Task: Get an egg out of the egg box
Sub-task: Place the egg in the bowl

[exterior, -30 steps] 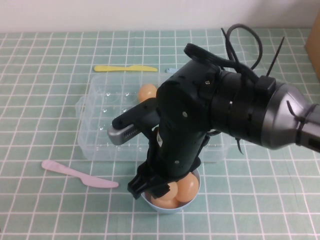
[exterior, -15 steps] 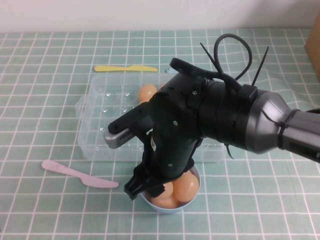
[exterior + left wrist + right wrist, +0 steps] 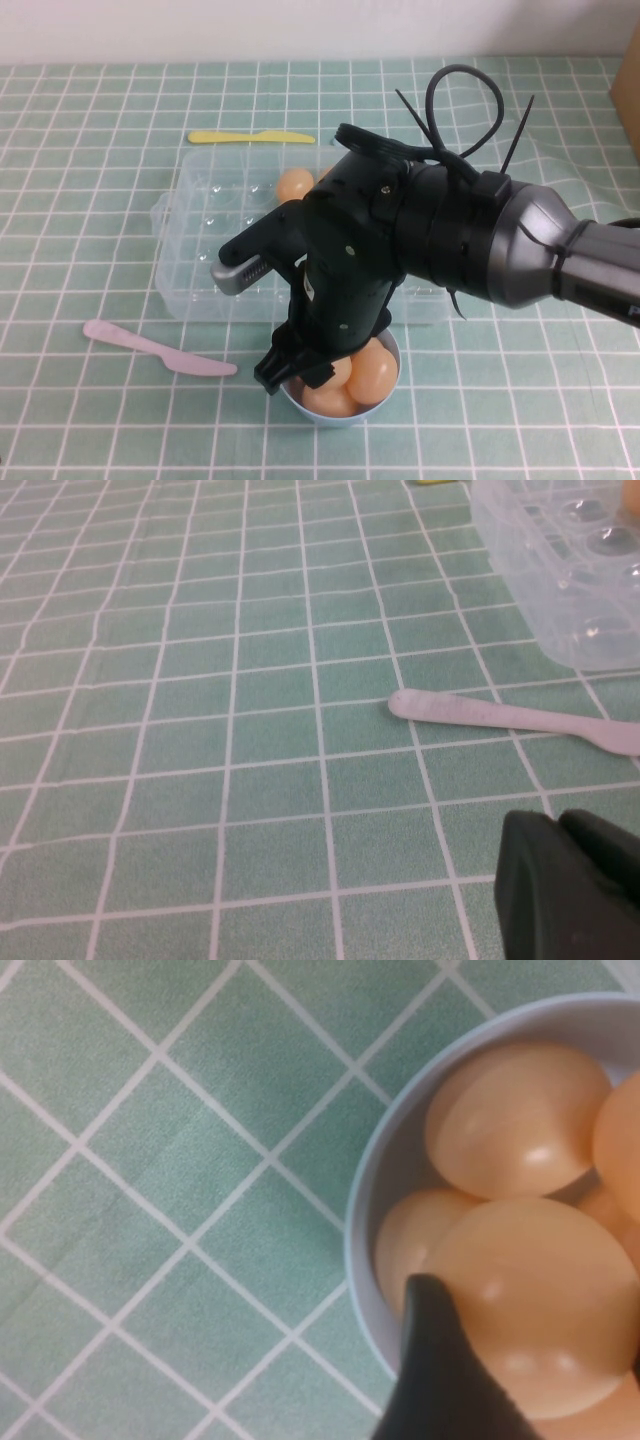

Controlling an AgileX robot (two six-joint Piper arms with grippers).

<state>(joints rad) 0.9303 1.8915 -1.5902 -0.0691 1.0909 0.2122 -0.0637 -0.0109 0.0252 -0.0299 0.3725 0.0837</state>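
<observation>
The clear plastic egg box (image 3: 190, 270) lies mid-table, with one orange-tan egg (image 3: 293, 184) showing in a far cell. My right gripper (image 3: 300, 368) hangs over the small light-blue bowl (image 3: 292, 398) in front of the box. In the right wrist view it (image 3: 535, 1360) is shut on an orange-tan egg (image 3: 540, 1290) just above the other eggs (image 3: 510, 1120) in the bowl (image 3: 365, 1220). My left gripper (image 3: 575, 880) is shut and empty, low over the cloth near the pink knife. It is out of the high view. The box corner shows in the left wrist view (image 3: 560, 570).
A pink plastic knife (image 3: 150, 348) lies left of the bowl; it also shows in the left wrist view (image 3: 500, 715). A yellow knife (image 3: 250, 137) lies behind the box. A cardboard box (image 3: 628, 90) stands at the far right edge. The right arm hides much of the egg box.
My right arm has shifted a little to the left over the bowl, then settled. The eggs in the bowl and the box have not moved.
</observation>
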